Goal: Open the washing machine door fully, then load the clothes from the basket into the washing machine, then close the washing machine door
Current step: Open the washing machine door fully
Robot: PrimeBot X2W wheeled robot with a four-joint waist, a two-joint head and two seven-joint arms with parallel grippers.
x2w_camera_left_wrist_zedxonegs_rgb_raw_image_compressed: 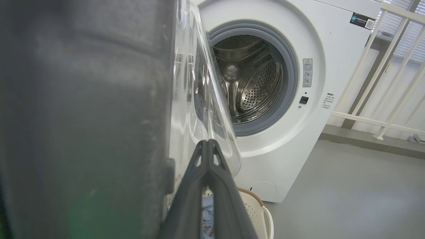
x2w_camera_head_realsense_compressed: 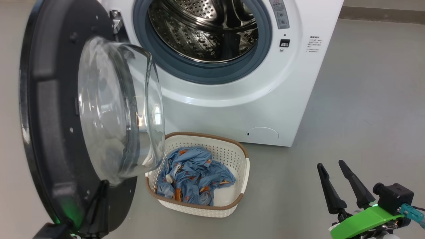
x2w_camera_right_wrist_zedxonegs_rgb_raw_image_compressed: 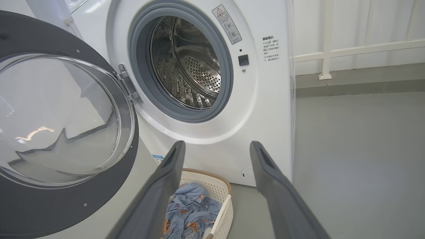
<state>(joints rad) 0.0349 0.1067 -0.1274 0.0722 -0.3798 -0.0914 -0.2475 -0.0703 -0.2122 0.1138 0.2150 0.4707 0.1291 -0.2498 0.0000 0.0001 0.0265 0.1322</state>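
Door step, I'd say: the washing machine door (x2w_camera_head_realsense_compressed: 43,116) is swung out to frame left and its glass bowl (x2w_camera_head_realsense_compressed: 113,109) faces right. My left pincer (x2w_camera_head_realsense_compressed: 103,184) is pressed together with nothing in it, low on the door's inner black rim. I read that as using it as a blunt pusher, not a grab; can't tell if it's actually touching. My right pincer (x2w_camera_head_realsense_compressed: 331,165) is spread wide and empty at lower right over bare floor (x2w_camera_head_realsense_compressed: 365,116), well apart from everything, probably parked for the pick. The clothes (x2w_camera_head_realsense_compressed: 192,176) are bunched in the basket (x2w_camera_head_realsense_compressed: 229,156), bottom centre on the floor, just in front of the washing machine (x2w_camera_head_realsense_compressed: 252,99) and below its opening. The drum (x2w_camera_head_realsense_compressed: 206,30) looks empty as far as I can see in. Clearance: the bowl's edge overlaps the basket's left rim in the head view, so that side is tight. The right side and top of the basket are open. The route from basket to gasket (x2w_camera_head_realsense_compressed: 199,71) goes up and forward. More door swing would widen it.
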